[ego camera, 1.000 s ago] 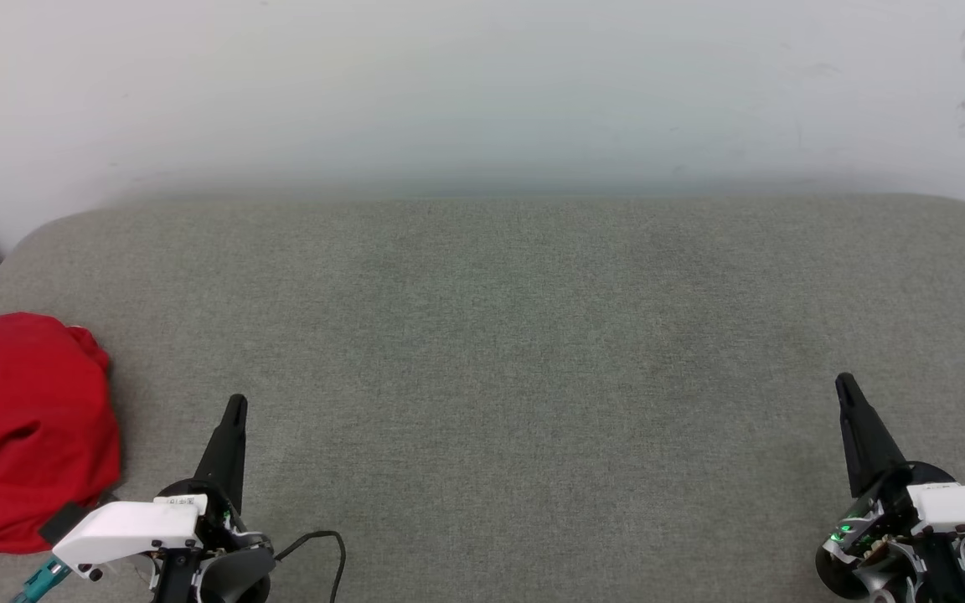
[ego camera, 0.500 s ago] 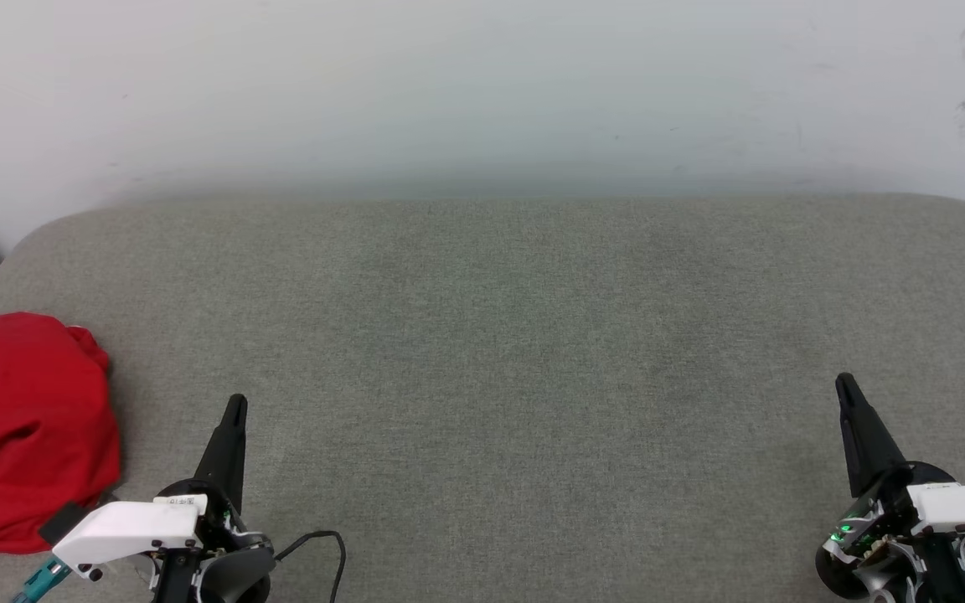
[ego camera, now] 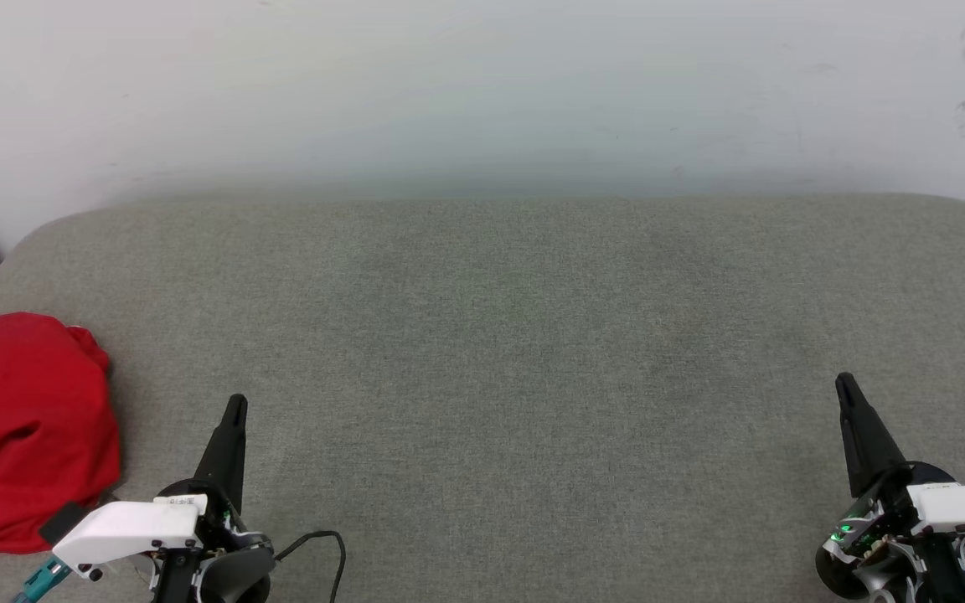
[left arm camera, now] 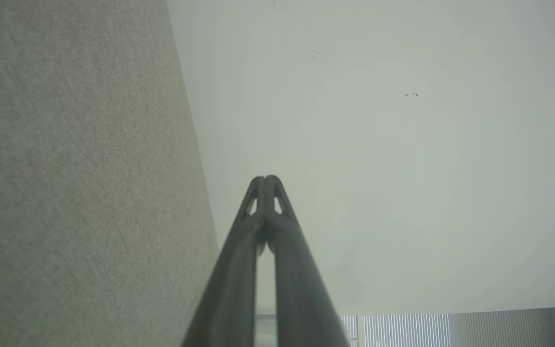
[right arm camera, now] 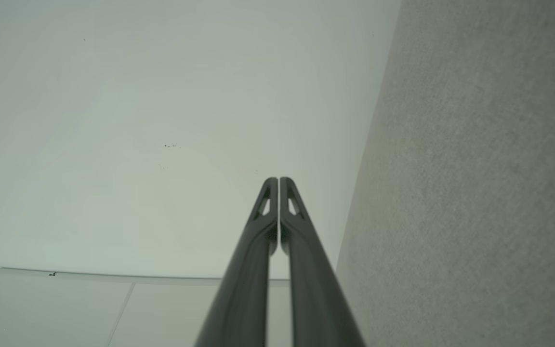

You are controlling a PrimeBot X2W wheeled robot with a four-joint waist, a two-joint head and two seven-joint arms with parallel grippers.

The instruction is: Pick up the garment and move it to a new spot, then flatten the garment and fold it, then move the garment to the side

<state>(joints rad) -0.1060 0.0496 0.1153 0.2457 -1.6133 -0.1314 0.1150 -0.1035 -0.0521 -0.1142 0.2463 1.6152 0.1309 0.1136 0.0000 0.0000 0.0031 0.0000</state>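
Lying bunched at nine o'clock on the grey cushion [ego camera: 499, 335], the red T-shirt [ego camera: 30, 427] is near the left gripper [ego camera: 236, 404] at seven, with the right gripper [ego camera: 844, 382] at five — both jaws pressed together, empty.

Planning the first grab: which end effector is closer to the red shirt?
The left end effector, beside the red shirt at the left edge of the grey cushion; the right end effector is far across it.

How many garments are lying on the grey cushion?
1. The red garment lies bunched on the grey cushion, far left, cut off by the frame; more could lie beyond.
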